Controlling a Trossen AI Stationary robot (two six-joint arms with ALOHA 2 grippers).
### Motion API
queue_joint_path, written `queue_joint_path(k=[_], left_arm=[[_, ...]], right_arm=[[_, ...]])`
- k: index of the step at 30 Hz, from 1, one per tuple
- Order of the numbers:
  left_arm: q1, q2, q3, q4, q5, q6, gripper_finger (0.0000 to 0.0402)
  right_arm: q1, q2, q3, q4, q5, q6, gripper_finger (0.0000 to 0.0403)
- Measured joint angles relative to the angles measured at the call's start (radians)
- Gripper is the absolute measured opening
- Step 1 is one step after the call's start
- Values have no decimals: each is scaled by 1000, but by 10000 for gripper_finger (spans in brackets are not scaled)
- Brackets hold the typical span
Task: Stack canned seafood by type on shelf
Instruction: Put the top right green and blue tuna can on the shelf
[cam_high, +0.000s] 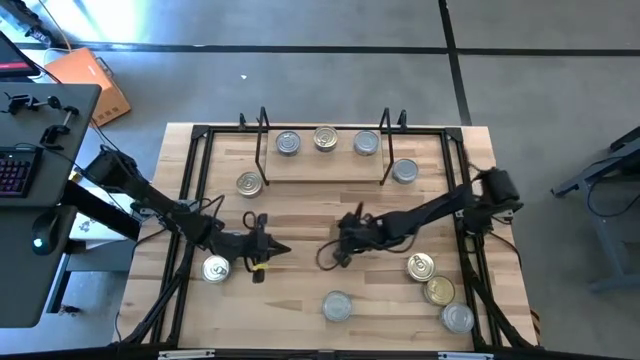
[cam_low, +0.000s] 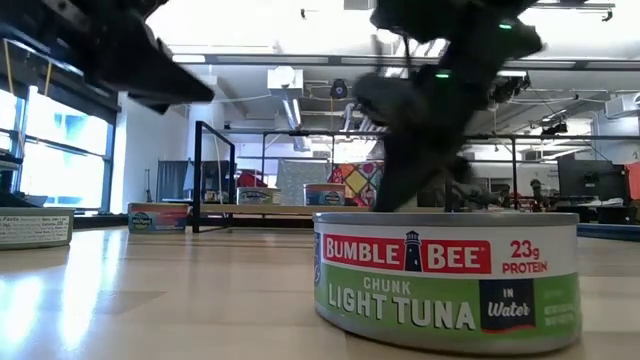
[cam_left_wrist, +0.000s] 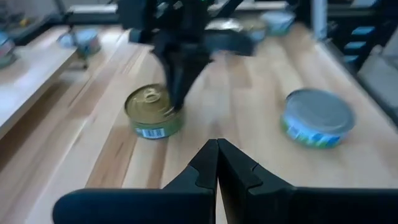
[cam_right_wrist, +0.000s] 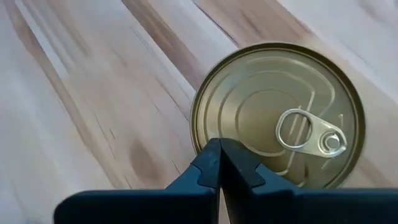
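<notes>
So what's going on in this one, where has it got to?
Two robot arms are sorting tins onto a shelf at the back of the table. Three tins stand in a row on it: silver, gold, silver; the rest lie scattered around the table. Both hands are shut and empty. The right hand hangs over a gold ring-pull tin mid-table, and the left hand points toward it from the left.

Grey concrete floor (cam_high: 330, 85) surrounds the wooden table (cam_high: 300, 215); a dark desk (cam_high: 30, 200) with keyboard (cam_high: 14, 170) stands beside it.
</notes>
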Motion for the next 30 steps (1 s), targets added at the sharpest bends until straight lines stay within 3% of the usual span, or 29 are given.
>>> queue_joint_path(k=[10, 15, 20, 24, 27, 30], left_arm=[[0, -2, 0, -95, -41, -77, 0], [0, -2, 0, -95, -54, -77, 0], [1, -2, 0, -94, -54, -120, 0], [20, -1, 0, -91, -54, -157, 4], [35, -1, 0, -112, -48, -184, 26], [45, -1, 0, -158, -35, -210, 68]], right_arm=[[-30, 278, 400, -4, 2, -130, 0], [-30, 311, 517, -39, 65, -285, 0], [-5, 222, 526, -89, 163, -349, 0], [40, 174, 476, -221, 284, -278, 0], [84, 141, 426, -243, 366, -230, 2], [109, 136, 356, -215, 353, -212, 21]])
